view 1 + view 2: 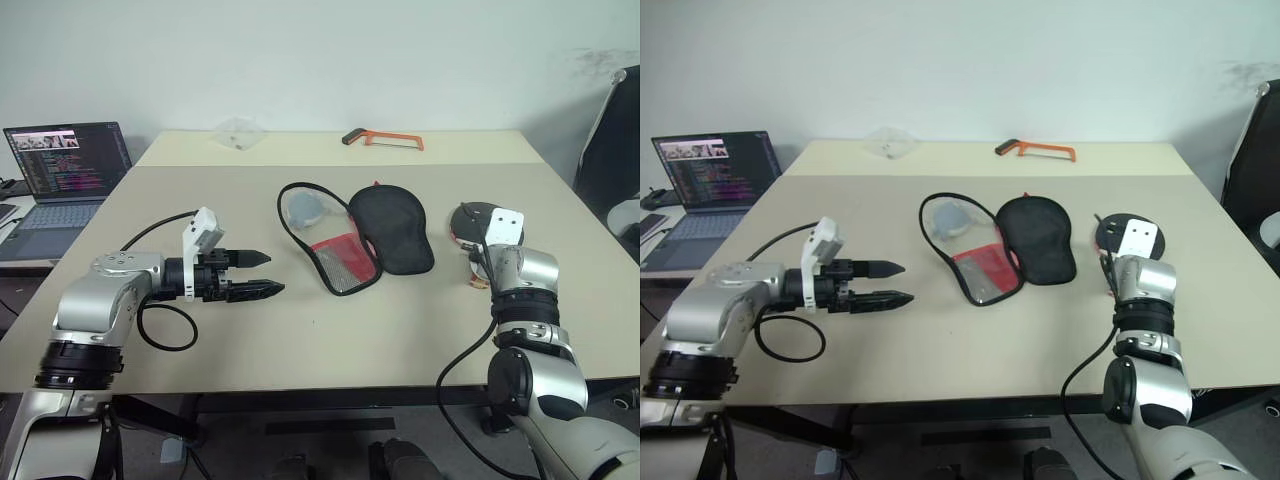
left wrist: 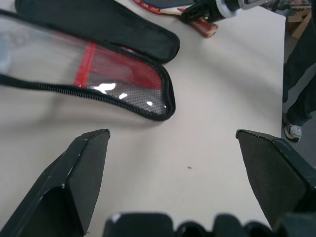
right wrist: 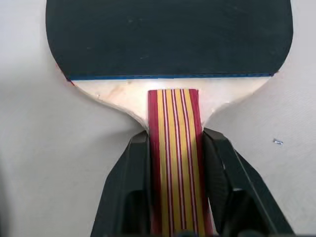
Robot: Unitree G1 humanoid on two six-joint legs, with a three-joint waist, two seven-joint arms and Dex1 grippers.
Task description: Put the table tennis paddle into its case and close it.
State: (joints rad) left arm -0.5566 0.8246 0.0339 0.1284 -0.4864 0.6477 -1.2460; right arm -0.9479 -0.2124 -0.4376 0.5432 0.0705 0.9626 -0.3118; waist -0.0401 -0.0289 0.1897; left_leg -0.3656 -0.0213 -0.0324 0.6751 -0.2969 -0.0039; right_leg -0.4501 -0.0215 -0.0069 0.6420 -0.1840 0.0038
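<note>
Right tool point(image 3: 174, 148) clamped on the striped handle of the table tennis paddle point(image 3: 168, 37), blade lying flat on the surface point(image 1: 400, 320), pointing away. Left tool point(image 1: 256, 274) spread, empty. Farther left of paddle: the case point(image 1: 350, 235), unzipped.

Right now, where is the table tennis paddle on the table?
The paddle lies flat on the table's right side, just right of the open case. The right gripper has its fingers on either side of the striped handle.
</note>
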